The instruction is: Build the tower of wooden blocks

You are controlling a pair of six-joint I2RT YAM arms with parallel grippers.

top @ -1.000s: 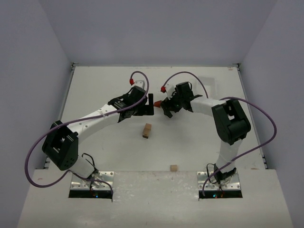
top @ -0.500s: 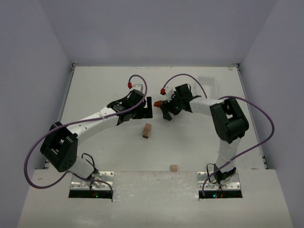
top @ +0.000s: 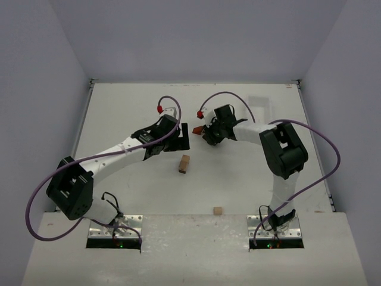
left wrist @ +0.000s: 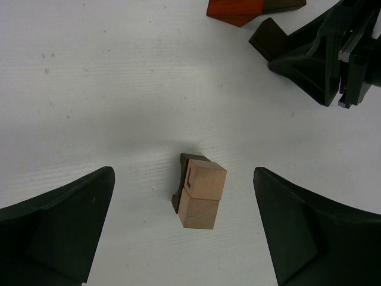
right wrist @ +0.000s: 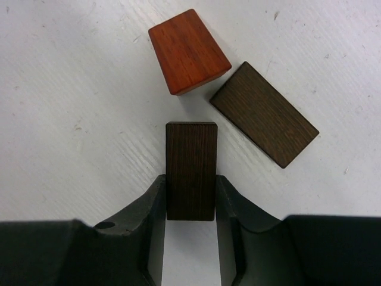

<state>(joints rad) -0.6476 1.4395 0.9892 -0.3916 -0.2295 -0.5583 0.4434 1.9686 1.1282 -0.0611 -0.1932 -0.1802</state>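
The wood block tower [top: 184, 163] stands mid-table: two light tan cubes [left wrist: 201, 193] against a dark brown arch piece [left wrist: 181, 179]. My left gripper [top: 185, 136] hovers open just beyond it, with the tower showing between its wide-spread fingers [left wrist: 59, 232] in the left wrist view. My right gripper [right wrist: 190, 185] is shut on an upright dark brown block [right wrist: 190, 170], one finger pressed against each long side. Just past that block, a reddish-brown wedge [right wrist: 189, 50] and a second dark brown block [right wrist: 264, 114] lie flat on the table.
A loose tan cube [top: 218, 210] lies near the table's front edge, between the arm bases. The two grippers face each other closely at the table's middle. The right gripper's black body [left wrist: 324, 56] shows at the top right of the left wrist view.
The right gripper's jaws have closed from wide open onto the dark brown block. The left arm has drawn slightly toward the table's front edge, still open.
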